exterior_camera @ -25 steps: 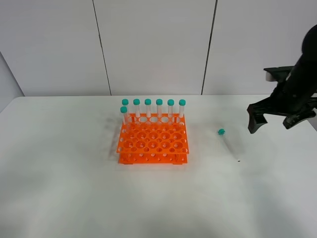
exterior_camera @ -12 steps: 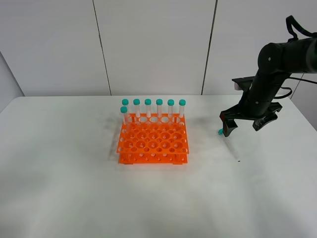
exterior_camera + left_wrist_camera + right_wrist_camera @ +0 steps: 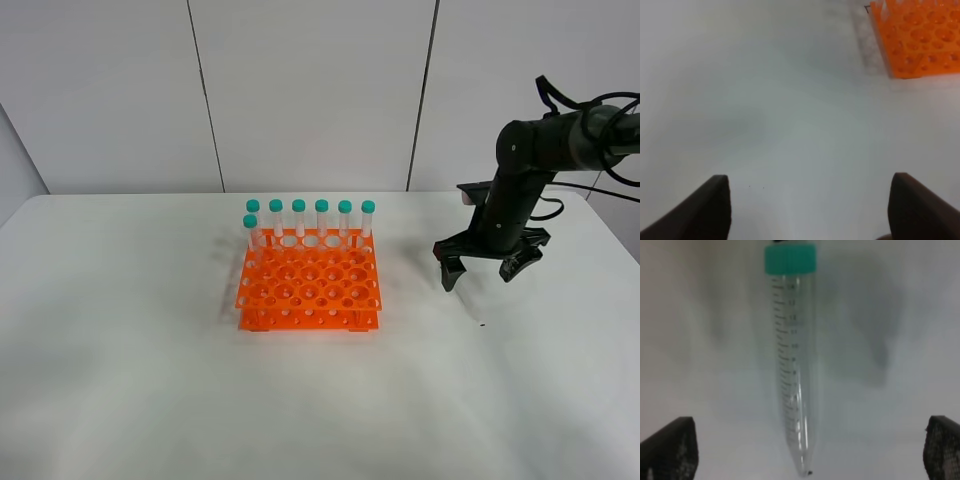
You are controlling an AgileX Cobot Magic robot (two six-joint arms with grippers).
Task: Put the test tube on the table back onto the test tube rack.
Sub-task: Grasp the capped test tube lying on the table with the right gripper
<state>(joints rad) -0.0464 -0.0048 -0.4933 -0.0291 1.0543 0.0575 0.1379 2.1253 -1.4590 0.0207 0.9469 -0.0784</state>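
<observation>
So the slim clear plastic test tube with the teal-green screw cap [image 3: 792,365] is lying flat on the big white matte table [image 3: 150,380], off to the right of the bright orange plastic rack with the grid of round holes [image 3: 310,285] and well apart from it. In the high view you can barely see it because the black right gripper [image 3: 478,275] is sitting right over it. Only a faint bit of the body and the dark pointed tip poke out on the near side. The right wrist view is way clearer: the tube lies between the two dark fingers [image 3: 670,450], printed scale facing up, and there's bare table on both sides of it. So the jaws are spread wide and nothing is pinched. I can't tell if the fingertips are down on the table or just above it. The rack has seven matching green-capped tubes [image 3: 321,215] standing upright, six in the far row plus one just in front of it at the left end, and the other holes look empty. The left gripper [image 3: 817,207] only shows in its own wrist view. It's also spread wide over plain table, holding nothing, with a corner of the orange rack visible beyond it.
</observation>
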